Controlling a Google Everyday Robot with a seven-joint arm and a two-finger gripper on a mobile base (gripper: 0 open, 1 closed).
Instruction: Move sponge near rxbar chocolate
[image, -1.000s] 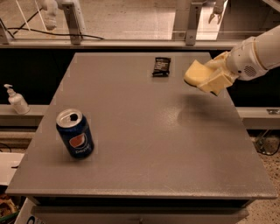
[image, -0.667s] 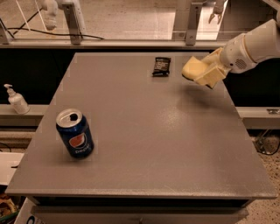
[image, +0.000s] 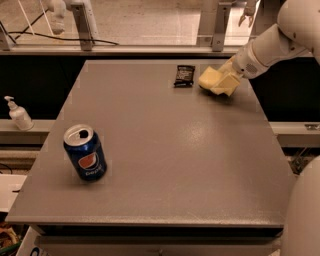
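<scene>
gripper (image: 225, 84) upper right of frame, jaws closed on sponge (image: 210, 78) at its right end | sponge low over table (image: 165, 150), just right of rxbar chocolate (image: 184, 75) | looks light, soft, squashy; gentle pinch across its thickness should do

Robot lab, grey worktable (image: 165, 165), metal posts (image: 82, 22), pump bottle (image: 19, 114), pincer (image: 222, 82) over far-right edge

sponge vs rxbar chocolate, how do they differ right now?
Colour: sponge pale yellow, rxbar chocolate black. Size: sponge bigger, thicker; rxbar chocolate flat. State: sponge gripped by the hand at the far right of the table; rxbar chocolate lies free. Both sit near the far edge.
</scene>
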